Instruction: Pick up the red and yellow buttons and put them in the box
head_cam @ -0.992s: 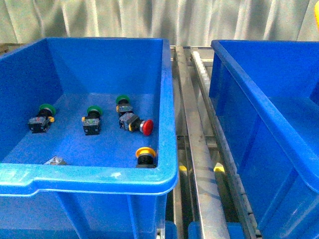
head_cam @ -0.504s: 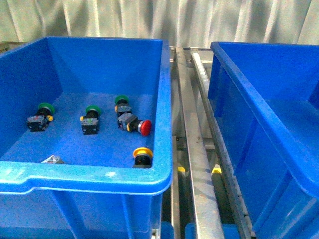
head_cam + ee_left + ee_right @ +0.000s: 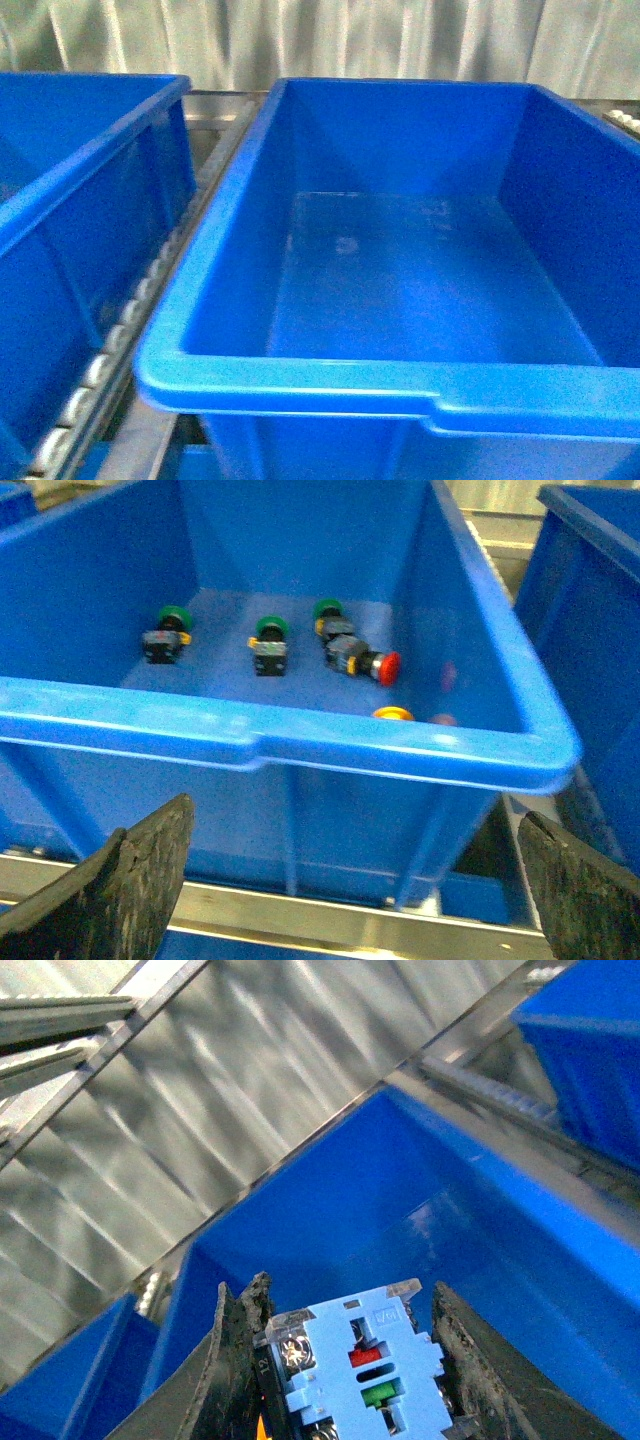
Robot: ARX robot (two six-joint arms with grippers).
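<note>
In the left wrist view a blue bin (image 3: 300, 745) holds a red button (image 3: 388, 666) lying on its side and a yellow button (image 3: 392, 714) just behind the near rim. Green-capped switches (image 3: 270, 630) lie beside them. My left gripper (image 3: 350, 890) is open and empty, outside and below the bin's near wall. In the right wrist view my right gripper (image 3: 348, 1300) is shut on another yellow button (image 3: 355, 1360). Its pale blue contact block faces the camera and a sliver of yellow shows below. It hangs above an empty blue box (image 3: 480, 1230). Neither gripper shows in the front view.
The front view shows the empty blue box (image 3: 300, 375) in the middle and the wall of a second blue bin (image 3: 90, 140) at left. A metal roller rail (image 3: 110, 340) runs between them. A grey curtain hangs behind.
The front view has swung from the bin with the buttons to the empty box, which now fills the middle. The bin with the buttons has gone to the left edge.
</note>
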